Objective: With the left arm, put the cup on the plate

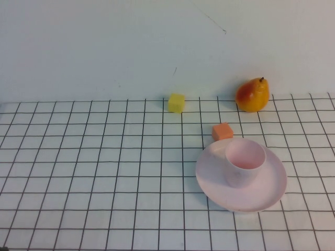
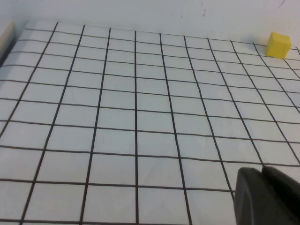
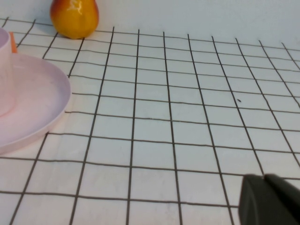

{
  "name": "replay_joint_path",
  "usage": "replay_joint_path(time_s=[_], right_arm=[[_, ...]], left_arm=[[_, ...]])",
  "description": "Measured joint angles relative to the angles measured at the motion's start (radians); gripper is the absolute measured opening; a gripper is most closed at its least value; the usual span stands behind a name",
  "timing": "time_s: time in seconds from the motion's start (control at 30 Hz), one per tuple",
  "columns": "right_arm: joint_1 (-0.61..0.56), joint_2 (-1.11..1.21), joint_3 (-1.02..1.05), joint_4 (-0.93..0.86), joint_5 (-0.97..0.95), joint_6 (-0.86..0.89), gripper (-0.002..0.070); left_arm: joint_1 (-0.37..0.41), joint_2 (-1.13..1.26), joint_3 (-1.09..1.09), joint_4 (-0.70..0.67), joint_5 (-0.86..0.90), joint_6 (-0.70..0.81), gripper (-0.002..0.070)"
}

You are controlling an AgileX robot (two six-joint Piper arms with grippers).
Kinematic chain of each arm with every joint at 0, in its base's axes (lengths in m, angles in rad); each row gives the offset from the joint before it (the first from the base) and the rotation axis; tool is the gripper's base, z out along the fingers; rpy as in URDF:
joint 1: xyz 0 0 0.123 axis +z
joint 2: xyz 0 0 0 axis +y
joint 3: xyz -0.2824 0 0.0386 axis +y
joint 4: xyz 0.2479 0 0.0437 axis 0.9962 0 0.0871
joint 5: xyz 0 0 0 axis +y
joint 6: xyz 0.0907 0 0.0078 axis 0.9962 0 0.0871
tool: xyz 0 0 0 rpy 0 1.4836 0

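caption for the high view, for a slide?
Cup upright on plate; pear, two blocks behind; both grippers out of view.

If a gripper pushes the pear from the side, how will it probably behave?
The pear stands upright near the wall on a rounded base, so it would likely tip and then roll in a curve. Its skin looks glossy, so the jaws may slip. The left gripper and right gripper are only partly visible, far from it.

Cup point(image 1: 244, 161) and plate point(image 1: 241, 179): smooth pale pink plastic, soft sheen. Tabletop point(image 1: 104, 172): matt white covering, thin black grid lines. Pear point(image 1: 252, 95): glossy skin. Yellow cube point(image 1: 176, 103), orange cube point(image 1: 222, 130): matt. Left tool point(image 2: 267, 197), right tool point(image 3: 269, 200), at the tabletop's near edge: matt black.
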Motion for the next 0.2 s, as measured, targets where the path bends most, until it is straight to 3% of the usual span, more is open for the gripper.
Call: replay_joint_path(time_s=[0.2], right_arm=[[0.0,0.0,0.0,0.0,0.0,0.0,-0.0002]], left_arm=[[0.027,0.0,-0.001,0.006,0.008,0.015,-0.0002]])
